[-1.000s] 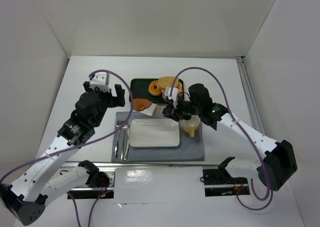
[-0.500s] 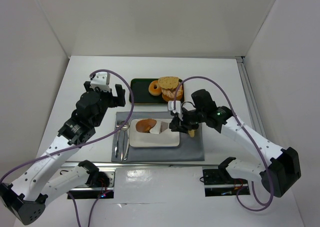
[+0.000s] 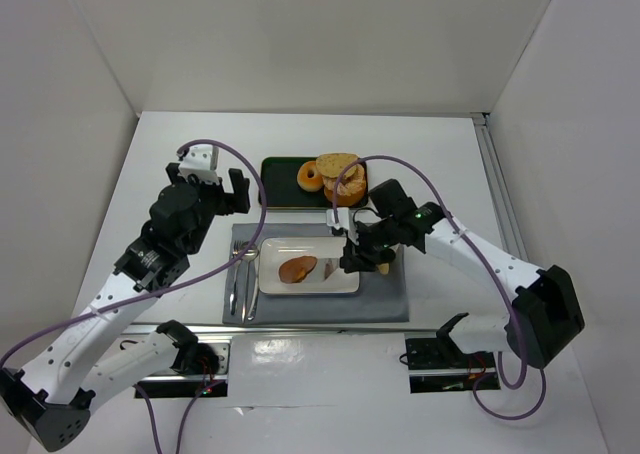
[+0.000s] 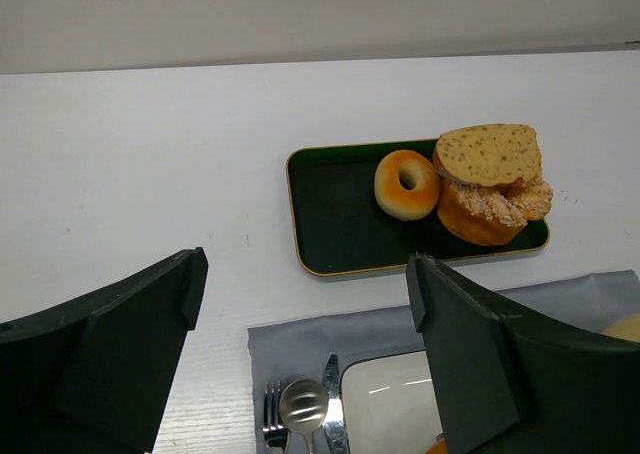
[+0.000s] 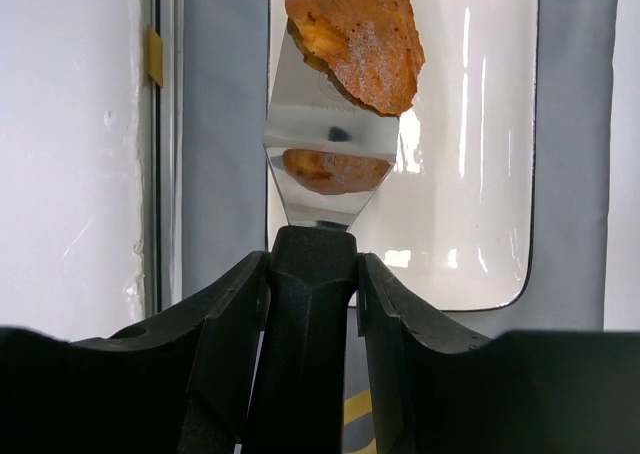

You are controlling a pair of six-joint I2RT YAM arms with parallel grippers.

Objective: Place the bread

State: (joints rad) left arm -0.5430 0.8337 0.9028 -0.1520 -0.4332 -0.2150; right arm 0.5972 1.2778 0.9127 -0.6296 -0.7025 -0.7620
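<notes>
Orange-brown bread [image 5: 355, 34] is sitting on the shiny spatula [image 5: 325, 164] low over the white plate [image 3: 275, 252], the right hand [image 5: 312, 304] is squeezing the spatula handle, the left hand [image 4: 300, 349] is hanging spread and empty, so only sliding it off is looking left to do.

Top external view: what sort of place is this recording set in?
Probably a lab test booth staged as a dining spot: plain white walls box in the table, which carries a grey placemat with plate and cutlery, plus a pastry tray.
</notes>
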